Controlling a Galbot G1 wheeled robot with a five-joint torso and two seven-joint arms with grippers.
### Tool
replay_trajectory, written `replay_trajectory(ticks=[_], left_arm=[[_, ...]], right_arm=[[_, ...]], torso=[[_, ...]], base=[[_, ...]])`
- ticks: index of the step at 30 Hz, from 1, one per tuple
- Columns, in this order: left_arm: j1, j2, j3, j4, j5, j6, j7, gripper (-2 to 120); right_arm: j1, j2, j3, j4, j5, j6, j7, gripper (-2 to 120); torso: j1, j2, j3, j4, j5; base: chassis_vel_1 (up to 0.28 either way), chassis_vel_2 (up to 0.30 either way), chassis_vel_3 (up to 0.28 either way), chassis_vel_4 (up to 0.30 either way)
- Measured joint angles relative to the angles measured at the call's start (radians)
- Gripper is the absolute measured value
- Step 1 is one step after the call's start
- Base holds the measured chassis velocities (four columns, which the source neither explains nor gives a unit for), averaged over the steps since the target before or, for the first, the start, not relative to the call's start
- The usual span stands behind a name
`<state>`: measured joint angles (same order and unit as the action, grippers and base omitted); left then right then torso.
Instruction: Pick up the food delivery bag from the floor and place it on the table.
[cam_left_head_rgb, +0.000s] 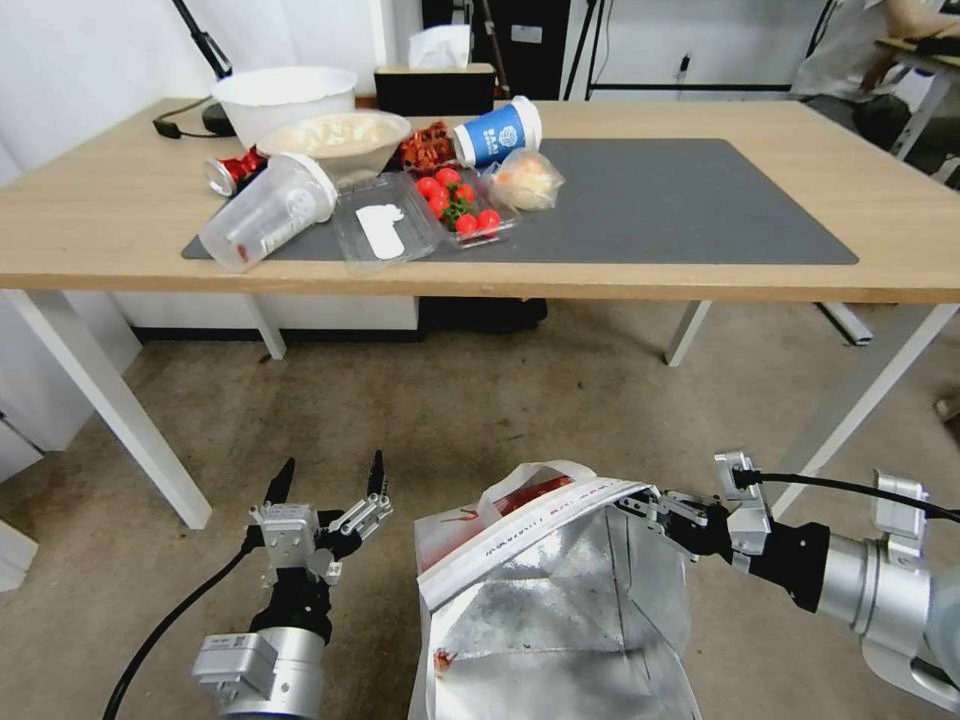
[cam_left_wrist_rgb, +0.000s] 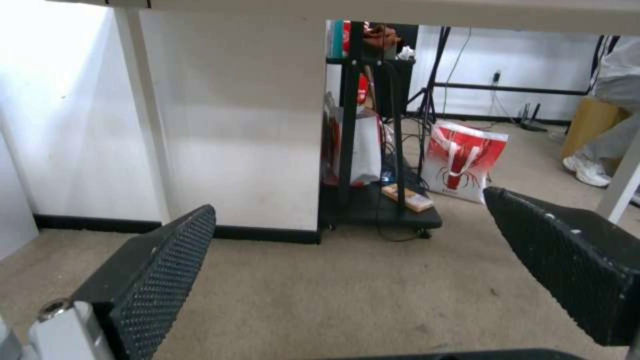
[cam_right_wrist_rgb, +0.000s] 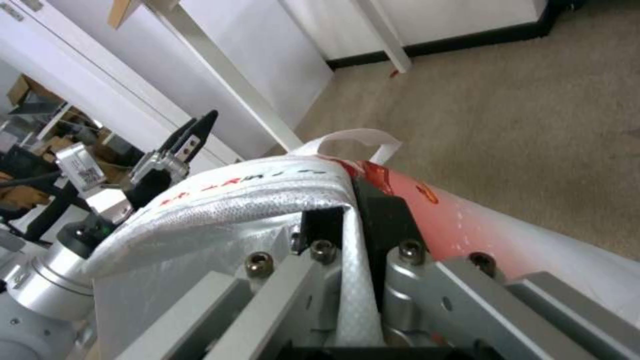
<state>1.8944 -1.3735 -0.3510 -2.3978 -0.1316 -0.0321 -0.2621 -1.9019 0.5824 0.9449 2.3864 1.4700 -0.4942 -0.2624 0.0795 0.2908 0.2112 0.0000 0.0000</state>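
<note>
The food delivery bag (cam_left_head_rgb: 550, 600), red and white with silver foil lining, stands open at the bottom centre of the head view, over the floor (cam_left_head_rgb: 500, 400). Its base is cut off by the picture's edge. My right gripper (cam_left_head_rgb: 640, 503) is shut on the bag's white top rim at its right corner. In the right wrist view the right gripper (cam_right_wrist_rgb: 353, 220) pinches that rim of the bag (cam_right_wrist_rgb: 253, 190), and a white strap handle loops up beyond it. My left gripper (cam_left_head_rgb: 330, 480) hangs open just left of the bag, holding nothing, its pads (cam_left_wrist_rgb: 167, 270) wide apart. The table (cam_left_head_rgb: 900, 230) lies ahead.
Cups, bowls, a tomato box and a tissue box crowd the left half of the grey mat (cam_left_head_rgb: 680, 210) and the table behind it. White table legs (cam_left_head_rgb: 110, 400) stand left and right of the bag. A black shelf cart (cam_left_wrist_rgb: 373, 200) and another red bag (cam_left_wrist_rgb: 467, 160) sit beyond the table.
</note>
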Motion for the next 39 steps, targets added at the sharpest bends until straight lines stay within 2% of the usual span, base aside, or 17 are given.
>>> replay_trajectory(ticks=[9,17,20,39], left_arm=[[0.000,-0.002,0.001,0.001,0.007,-0.001,0.001,100],[0.000,-0.002,0.001,0.001,0.008,-0.002,0.002,100],[0.000,-0.001,0.001,0.003,0.009,-0.002,0.003,100],[0.006,-0.004,0.000,0.002,0.018,-0.002,0.006,100]], right_arm=[[-0.002,0.003,-0.001,-0.003,-0.009,0.003,-0.008,0],[-0.003,0.004,-0.001,-0.001,-0.010,0.003,-0.009,0],[-0.004,0.006,-0.001,0.000,-0.015,0.004,-0.012,0],[-0.008,0.010,-0.002,-0.003,-0.037,0.010,-0.026,0]], torso=[[0.011,0.035,0.024,0.0000,0.0001],[0.015,0.049,0.034,0.0000,0.0000],[0.022,0.075,0.053,0.0000,0.0000],[0.050,0.155,0.105,0.0000,0.0000]], base=[[0.000,0.000,0.000,0.000],[0.000,0.000,0.000,0.000],[0.000,0.000,0.000,0.000],[0.000,0.000,0.000,0.000]])
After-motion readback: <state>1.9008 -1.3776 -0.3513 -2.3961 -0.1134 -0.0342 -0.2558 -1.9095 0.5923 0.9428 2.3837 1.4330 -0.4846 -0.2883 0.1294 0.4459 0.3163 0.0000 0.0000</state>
